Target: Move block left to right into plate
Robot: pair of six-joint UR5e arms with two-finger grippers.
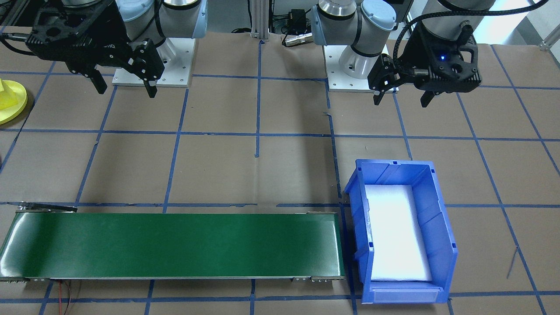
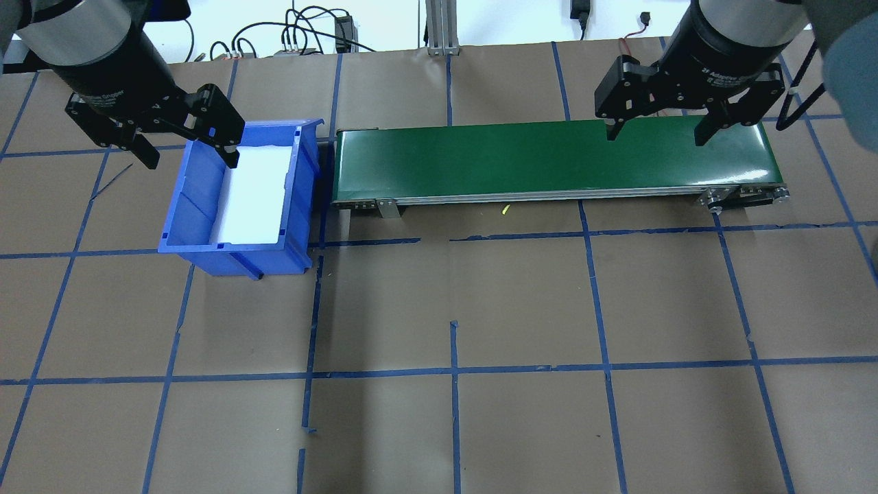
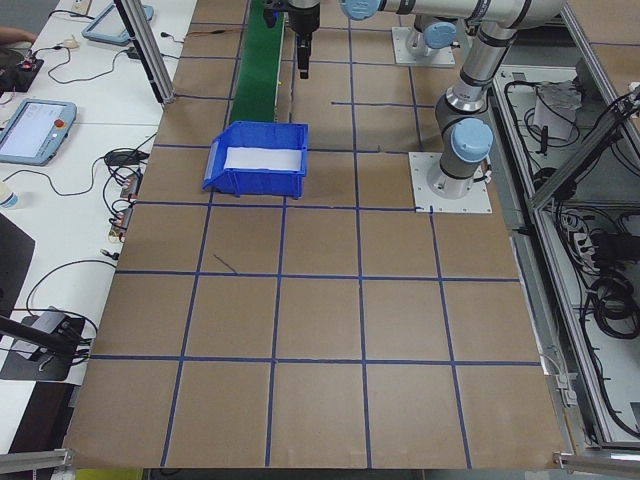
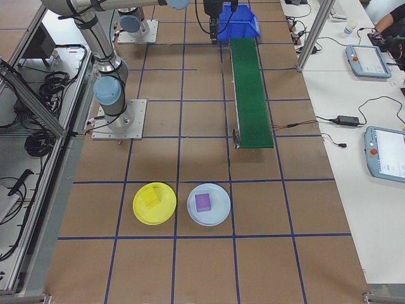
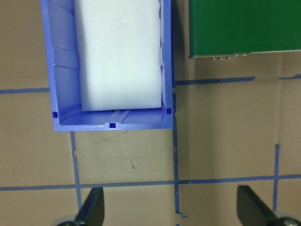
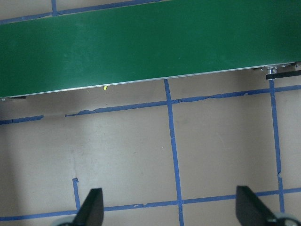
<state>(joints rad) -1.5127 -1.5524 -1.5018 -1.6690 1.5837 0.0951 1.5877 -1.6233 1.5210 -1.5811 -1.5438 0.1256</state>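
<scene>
Two arms, each with one end effector: left (image 2: 186, 140), right (image 2: 655, 123). One blue bin (image 2: 236, 199) with one white foam pad (image 2: 254, 195). One green conveyor (image 2: 549, 161). Two plates: yellow plate (image 4: 154, 203), pale blue plate (image 4: 209, 204). Two blocks: yellow block (image 4: 150, 197), purple block (image 4: 202, 202).

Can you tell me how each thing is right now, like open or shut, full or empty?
left gripper: open, holding nothing
right gripper: open, holding nothing
blue bin: upright, only a white foam pad inside
green conveyor belt: nothing on it
yellow plate: holds a yellow block
pale blue plate: holds a purple block
</scene>
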